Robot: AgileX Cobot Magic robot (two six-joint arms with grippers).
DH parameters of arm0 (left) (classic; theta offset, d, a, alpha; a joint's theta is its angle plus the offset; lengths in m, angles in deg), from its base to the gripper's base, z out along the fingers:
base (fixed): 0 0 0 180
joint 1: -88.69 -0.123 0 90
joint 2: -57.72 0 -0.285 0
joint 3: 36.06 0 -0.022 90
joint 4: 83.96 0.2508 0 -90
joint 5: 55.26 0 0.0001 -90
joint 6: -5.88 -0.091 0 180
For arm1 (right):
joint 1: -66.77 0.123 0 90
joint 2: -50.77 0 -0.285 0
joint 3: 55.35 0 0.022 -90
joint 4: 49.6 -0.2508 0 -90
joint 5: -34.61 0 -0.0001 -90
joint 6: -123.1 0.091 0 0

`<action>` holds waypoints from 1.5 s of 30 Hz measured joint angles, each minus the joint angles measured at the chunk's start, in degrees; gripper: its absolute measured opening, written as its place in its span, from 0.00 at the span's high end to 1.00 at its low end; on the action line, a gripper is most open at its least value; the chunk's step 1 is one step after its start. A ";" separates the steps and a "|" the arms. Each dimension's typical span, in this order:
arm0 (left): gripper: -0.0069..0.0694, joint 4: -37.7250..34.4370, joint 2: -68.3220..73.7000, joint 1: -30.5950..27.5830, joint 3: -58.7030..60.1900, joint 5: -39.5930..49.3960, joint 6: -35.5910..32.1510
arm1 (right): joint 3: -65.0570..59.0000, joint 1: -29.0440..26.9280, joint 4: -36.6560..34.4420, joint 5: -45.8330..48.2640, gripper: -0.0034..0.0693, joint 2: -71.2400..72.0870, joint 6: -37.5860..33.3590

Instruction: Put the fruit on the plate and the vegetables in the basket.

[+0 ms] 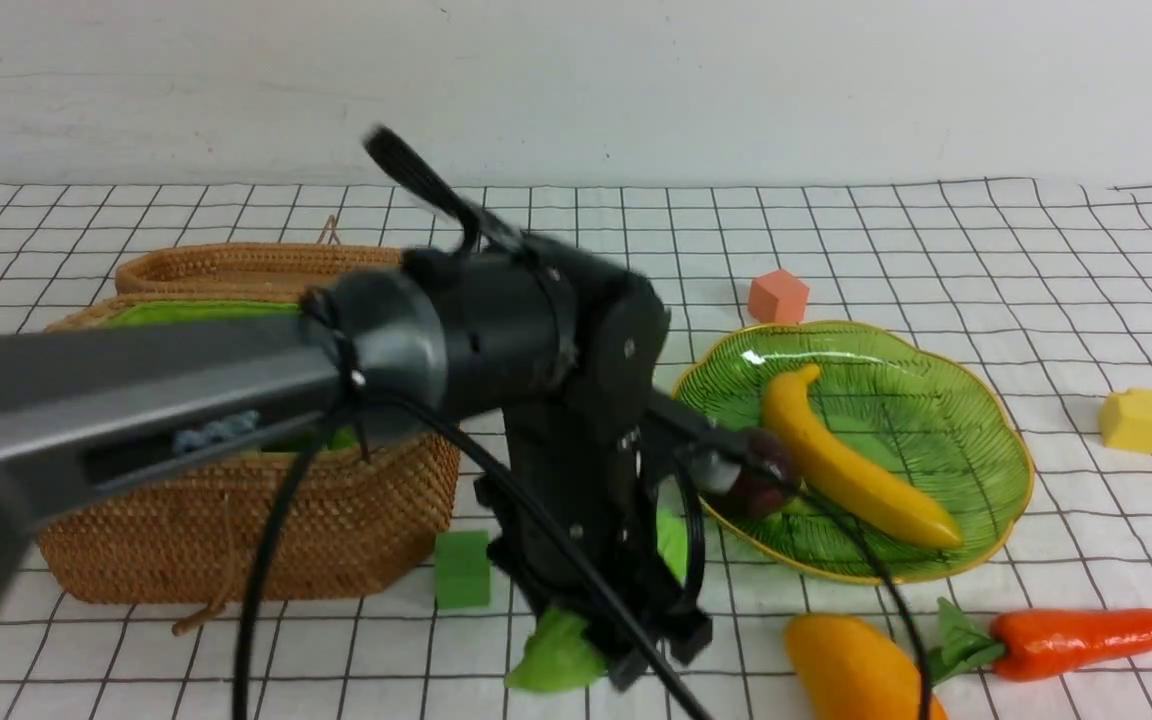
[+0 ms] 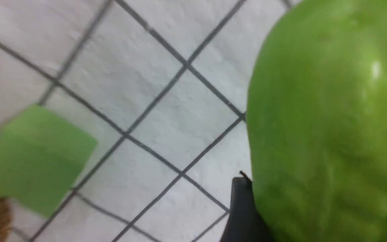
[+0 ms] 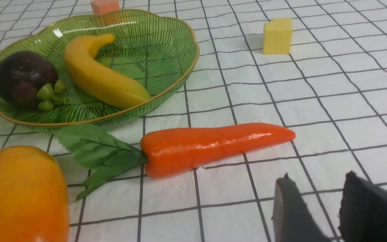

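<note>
Gourd (image 1: 558, 652) at the left gripper (image 1: 651, 655), close to the cloth, towards seven o'clock of the green plate (image 1: 1011, 480) — left arm nearer. Its long axis runs slantwise, about one to seven o'clock. Jaws straddle its middle, apparently part-open; whether they grasp it — cannot tell.

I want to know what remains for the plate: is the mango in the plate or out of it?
Out. The mango lies on the grid cloth, outside the gold rim of the plate.
</note>
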 joint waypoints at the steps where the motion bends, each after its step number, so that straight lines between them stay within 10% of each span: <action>1: 0.31 1.52 -3.57 0.00 -2.53 0.81 0.44 | 0.00 0.00 0.00 0.00 0.62 0.00 0.00; 7: 0.31 11.82 -15.12 -4.28 -11.32 2.03 4.31 | 0.00 0.00 0.00 0.00 0.62 0.00 0.00; 17: 0.31 18.53 -13.33 -29.48 -3.68 -0.59 15.40 | 0.00 0.00 0.00 0.00 0.62 0.00 0.00; 25: 0.28 16.69 -7.85 -28.14 -0.83 -3.80 15.75 | 0.00 0.00 0.00 0.00 0.62 0.00 0.00; 28: 0.09 16.43 -7.85 -27.78 -0.83 -4.18 18.27 | 0.00 0.00 0.00 0.00 0.62 0.00 0.00; 33: 0.04 16.64 -8.99 -27.78 -0.83 -0.57 20.16 | 0.00 0.00 0.00 0.00 0.62 0.00 0.00; 38: 0.15 16.11 -13.49 -27.78 -0.73 4.83 20.47 | 0.00 0.00 0.00 0.00 0.62 0.00 0.00; 45: 0.70 4.37 -33.90 -27.90 6.04 5.82 22.95 | 0.00 0.00 0.00 0.00 0.62 0.00 0.00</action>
